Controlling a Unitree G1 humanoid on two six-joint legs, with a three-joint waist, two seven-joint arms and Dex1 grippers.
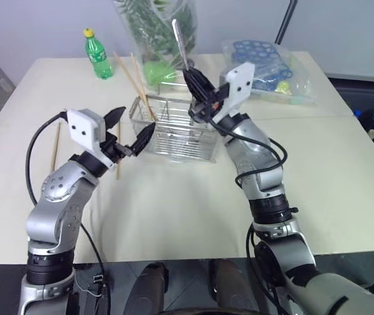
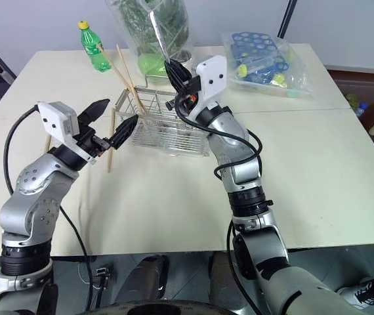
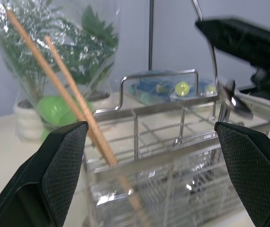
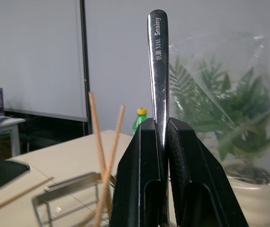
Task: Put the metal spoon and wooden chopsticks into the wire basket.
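Observation:
The wire basket (image 1: 177, 134) stands in the middle of the table, with two wooden chopsticks (image 1: 133, 79) leaning out of its left end. My right gripper (image 1: 191, 73) is above the basket's back edge, shut on the metal spoon (image 1: 179, 39), whose handle (image 4: 157, 66) points up. The spoon's lower end (image 3: 234, 100) hangs over the basket. My left gripper (image 1: 133, 123) is open and empty, just left of the basket, which shows between its fingers (image 3: 54, 175). Two more chopsticks lie on the table, one (image 1: 117, 167) under the left gripper and one (image 1: 56, 147) further left.
A green bottle (image 1: 97, 54) stands at the back left. Behind the basket is a plant in a clear bag (image 1: 157, 29). A clear bag of blue things (image 1: 269, 69) lies at the back right. The table's front edge (image 1: 187, 257) runs near my arms.

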